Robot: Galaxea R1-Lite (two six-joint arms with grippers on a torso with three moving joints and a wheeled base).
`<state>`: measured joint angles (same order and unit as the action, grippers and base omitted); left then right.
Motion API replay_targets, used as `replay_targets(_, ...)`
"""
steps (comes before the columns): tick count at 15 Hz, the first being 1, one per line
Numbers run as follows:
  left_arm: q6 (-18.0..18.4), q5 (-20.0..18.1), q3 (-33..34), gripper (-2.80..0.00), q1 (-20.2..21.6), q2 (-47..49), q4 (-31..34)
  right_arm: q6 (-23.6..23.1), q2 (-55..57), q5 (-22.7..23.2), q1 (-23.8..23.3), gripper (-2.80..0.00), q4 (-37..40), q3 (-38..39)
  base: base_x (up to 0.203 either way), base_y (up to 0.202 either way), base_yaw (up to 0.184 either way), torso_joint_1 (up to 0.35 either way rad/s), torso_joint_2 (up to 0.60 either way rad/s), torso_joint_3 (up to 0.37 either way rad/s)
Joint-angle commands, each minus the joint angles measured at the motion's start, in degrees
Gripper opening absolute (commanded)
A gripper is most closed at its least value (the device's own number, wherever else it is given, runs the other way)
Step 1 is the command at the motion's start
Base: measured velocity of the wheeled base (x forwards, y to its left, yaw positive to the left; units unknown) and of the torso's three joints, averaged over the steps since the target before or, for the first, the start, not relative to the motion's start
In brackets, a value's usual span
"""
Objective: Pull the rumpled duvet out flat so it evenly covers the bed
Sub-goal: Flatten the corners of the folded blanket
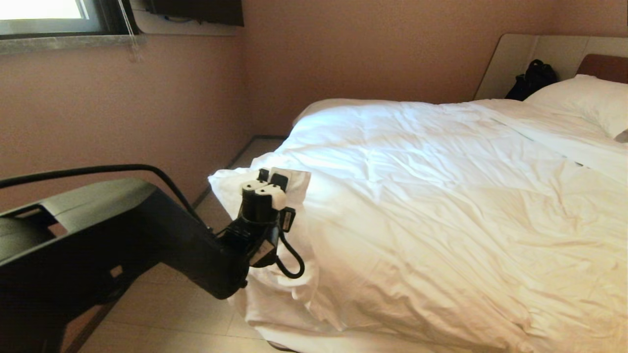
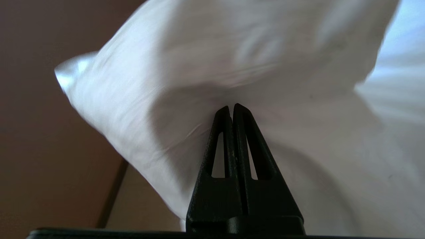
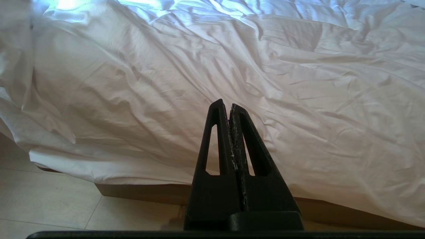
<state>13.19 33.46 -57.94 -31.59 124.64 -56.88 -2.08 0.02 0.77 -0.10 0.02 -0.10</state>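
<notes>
Left hand (image 1: 269, 177), pinched shut on the duvet (image 1: 441, 196) corner, sits at the bed's (image 3: 139, 193) eight-o'clock corner; slack cloth runs toward two o'clock.

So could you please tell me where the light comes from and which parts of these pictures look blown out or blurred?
Head view: daylight from the window washes out the duvet top. Left wrist view: the duvet corner is smeared by motion blur. Right wrist view: bluish glare along the far duvet folds.
</notes>
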Motion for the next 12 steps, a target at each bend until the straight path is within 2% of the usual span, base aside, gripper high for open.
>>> replay_targets(1, 0.1, 0.2, 5.1, -2.80, 2.1, -3.6, -1.3, 0.0, 0.0, 0.0, 0.0, -2.80, 0.0, 0.0, 0.000, 0.000, 0.000, 0.000, 0.00, 0.000)
replay_targets(3, 0.1, 0.1, 8.9, -2.80, 4.2, -5.6, -3.5, 0.0, 0.0, 0.0, 0.0, -2.80, 0.0, 0.0, 0.000, 0.000, 0.000, 0.000, 0.00, 0.000)
replay_targets(7, -1.0, -0.2, 15.5, -2.80, 5.2, -5.6, -6.6, 0.0, 0.0, 0.0, 0.0, -2.80, 0.0, 0.0, 0.000, 0.000, 0.000, 0.000, 0.00, 0.000)
replay_targets(12, -1.3, -0.4, 17.1, -2.80, 5.3, -3.3, -8.0, 0.0, 0.0, 0.0, 0.0, -2.80, 0.0, 0.0, 0.000, 0.000, 0.000, 0.000, 0.00, 0.000)
